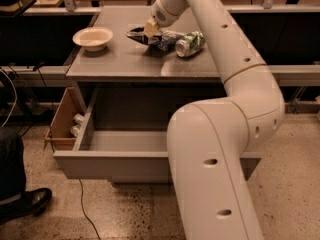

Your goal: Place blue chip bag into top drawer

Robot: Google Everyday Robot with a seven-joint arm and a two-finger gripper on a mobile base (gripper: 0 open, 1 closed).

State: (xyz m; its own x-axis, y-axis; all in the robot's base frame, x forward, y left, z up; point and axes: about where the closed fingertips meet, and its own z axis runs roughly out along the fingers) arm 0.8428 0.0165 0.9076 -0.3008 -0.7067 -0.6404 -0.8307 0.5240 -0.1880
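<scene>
Blue chip bag (164, 40) is held just above the table (120, 66), upper centre, in the gripper (151, 28); how firmly it is clamped I cannot tell. A weak hold could drop it short of the top drawer (115, 159).

No txt legible, seemingly

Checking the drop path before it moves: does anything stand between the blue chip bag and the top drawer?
Nothing visible does. The gripper holds the blue chip bag just above the table; the top drawer stands open below the table's front edge. The green-and-silver can lies beside the bag, off that path.
</scene>
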